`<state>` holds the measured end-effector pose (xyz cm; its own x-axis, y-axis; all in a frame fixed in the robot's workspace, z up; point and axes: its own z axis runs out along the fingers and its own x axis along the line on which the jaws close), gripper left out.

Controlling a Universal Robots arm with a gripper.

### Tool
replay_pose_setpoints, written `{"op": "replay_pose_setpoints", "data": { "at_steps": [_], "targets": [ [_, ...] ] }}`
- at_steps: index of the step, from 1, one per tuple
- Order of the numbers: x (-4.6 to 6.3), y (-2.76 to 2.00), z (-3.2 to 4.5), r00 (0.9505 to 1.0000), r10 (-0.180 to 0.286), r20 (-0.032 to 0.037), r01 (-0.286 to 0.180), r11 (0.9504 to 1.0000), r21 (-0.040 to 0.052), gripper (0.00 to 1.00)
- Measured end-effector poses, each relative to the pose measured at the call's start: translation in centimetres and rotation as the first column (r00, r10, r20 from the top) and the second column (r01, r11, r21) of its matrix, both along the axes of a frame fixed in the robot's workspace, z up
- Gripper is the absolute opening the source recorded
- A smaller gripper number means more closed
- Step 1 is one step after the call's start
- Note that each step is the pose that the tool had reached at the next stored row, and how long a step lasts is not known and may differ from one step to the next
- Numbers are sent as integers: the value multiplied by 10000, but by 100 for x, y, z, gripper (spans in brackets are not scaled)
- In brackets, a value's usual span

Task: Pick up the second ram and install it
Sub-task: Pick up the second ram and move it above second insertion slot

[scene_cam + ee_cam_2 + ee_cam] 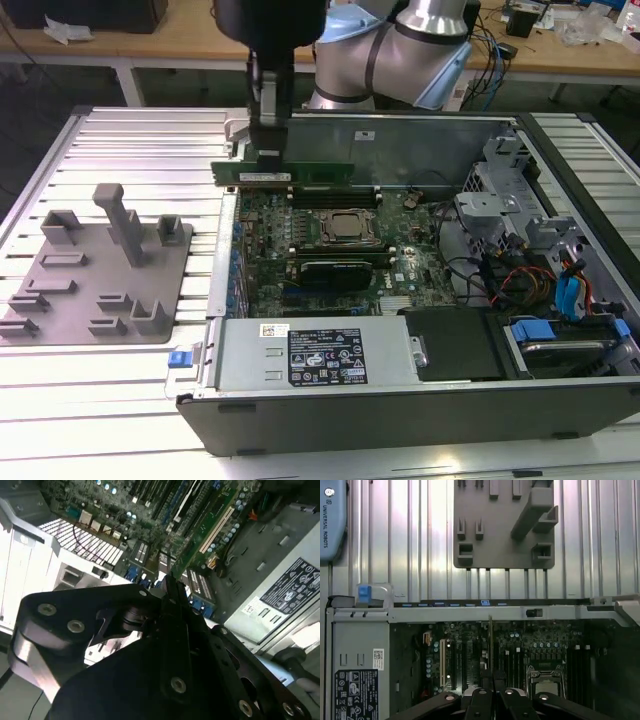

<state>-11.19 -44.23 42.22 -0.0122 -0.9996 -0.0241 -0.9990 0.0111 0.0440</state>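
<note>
In the exterior view my gripper (268,148) is shut on the second ram (300,173), a long green stick held level on its edge. The stick hangs well above the motherboard, to the left of the dark memory slots (335,193) at its back, near the case's rear wall. The first wrist view shows the ram (490,640) edge-on as a thin line running out from between my fingers (482,695), over the board. Its lower edge touches no slot. The second wrist view has my dark gripper (170,597) body over the board.
The open computer case (400,400) holds a processor (348,228), a black expansion card (340,270), a power supply (320,355) and a drive cage with cables (540,250). A grey fixture plate (100,270) with upright blocks lies at the exterior view's left on the ribbed table (120,390).
</note>
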Motion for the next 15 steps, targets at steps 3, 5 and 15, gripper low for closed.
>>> {"op": "replay_pose_setpoints", "data": {
  "at_steps": [3, 5, 15],
  "targets": [
    [193, 4, -16, 10000, 0, -2, 0, 10000, -1, 9],
    [274, 19, -36, 10000, 1, -5, -1, 10000, 0, 9],
    [538, 149, -257, 10000, 0, -31, 0, 10000, -1, 9]
  ]
}}
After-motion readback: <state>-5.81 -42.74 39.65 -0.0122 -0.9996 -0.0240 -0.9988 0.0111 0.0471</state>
